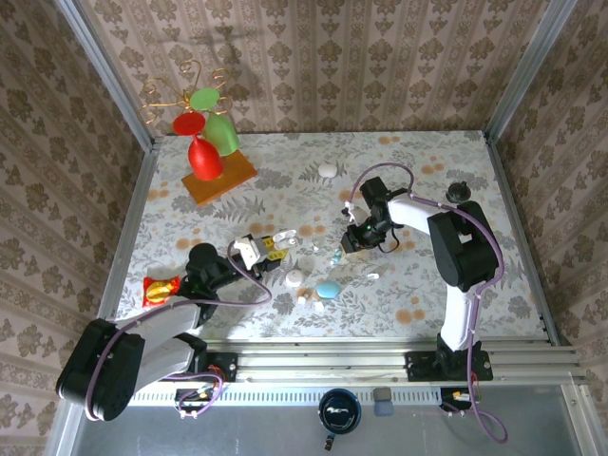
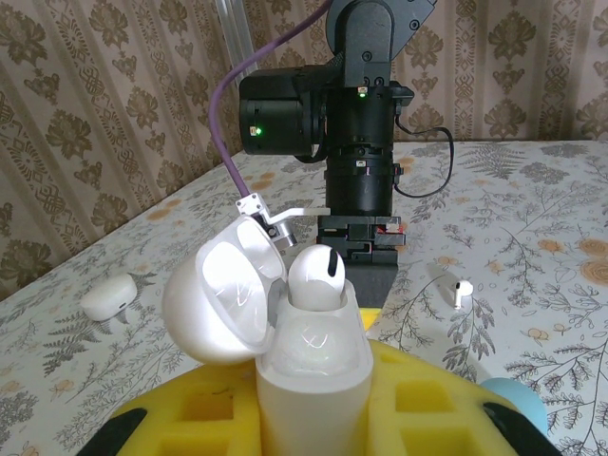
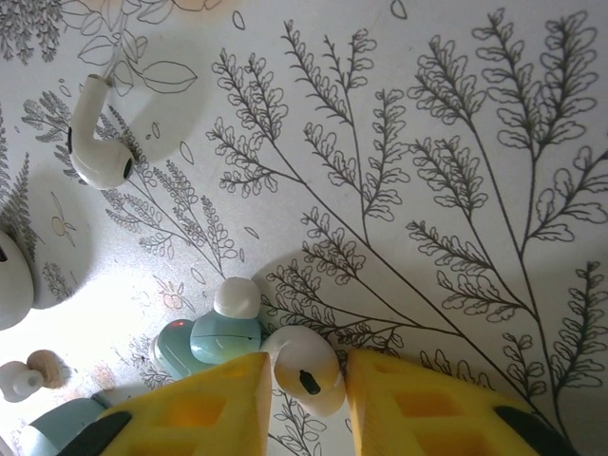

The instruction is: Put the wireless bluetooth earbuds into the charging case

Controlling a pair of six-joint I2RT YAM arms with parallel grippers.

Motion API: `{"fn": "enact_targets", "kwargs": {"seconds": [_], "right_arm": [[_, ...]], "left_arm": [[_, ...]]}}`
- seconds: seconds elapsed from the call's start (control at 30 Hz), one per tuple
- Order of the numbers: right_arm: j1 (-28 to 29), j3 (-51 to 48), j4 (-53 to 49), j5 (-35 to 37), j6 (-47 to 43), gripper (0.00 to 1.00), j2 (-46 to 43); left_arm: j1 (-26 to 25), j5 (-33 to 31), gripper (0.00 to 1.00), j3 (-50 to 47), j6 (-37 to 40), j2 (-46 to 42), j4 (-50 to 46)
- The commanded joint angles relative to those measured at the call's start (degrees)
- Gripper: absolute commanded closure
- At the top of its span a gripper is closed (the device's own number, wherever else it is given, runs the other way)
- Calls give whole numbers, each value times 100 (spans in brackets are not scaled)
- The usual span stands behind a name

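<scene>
Right jaws flank white earbud (image 3: pixel 302 364) on leaf-printed tablecloth (image 3: pixel 456 190); damask wallpaper (image 2: pixel 95 95) beyond.

Walls: beige wallpaper with brown damask medallions in vertical stripes (image 1: pixel 313 57), on back and both sides. Silver aluminium corner posts (image 1: pixel 111 81) slant up at back left and back right. Table: white top printed with grey fern leaves and orange blossoms (image 1: pixel 285 180), runs wall to wall. Silver extruded aluminium rails (image 1: pixel 380 359) along near table edge. Smooth grey strip (image 1: pixel 256 423) below rails. Light bright, even, from above; soft shadows on tabletop, faint shadow on back wall. Left wrist view: same wallpaper behind table.
</scene>
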Motion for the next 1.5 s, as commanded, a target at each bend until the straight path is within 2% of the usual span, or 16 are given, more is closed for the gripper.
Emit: {"fn": "enact_targets", "kwargs": {"seconds": [0.0,0.2,0.47,0.57,0.67,0.87,1.2,1.47], "right_arm": [[-22,-111,-202,217,118,72,-125],[-26,-346,489,525,309,74,-591],[238,-919,1696,1197,173,75,-1833],[278,-1006,1920,1251,156,74,-2096],[202,-766,1506,1359,362,70,-1944],[86,-241,480,685,541,63,-1113],[57,78,-117,174,578,63,-160],[58,42,-164,283,589,68,60]], "left_arm": [[-53,55,100,23,140,-85,127],[-57,22,99,23,163,-14,122],[-75,-119,99,98,36,174,119],[-79,-103,99,128,27,259,168],[-84,-86,99,125,17,293,175],[-84,-88,99,128,36,306,163],[-84,-64,99,125,49,293,154],[-84,-49,99,152,48,311,119]]}}
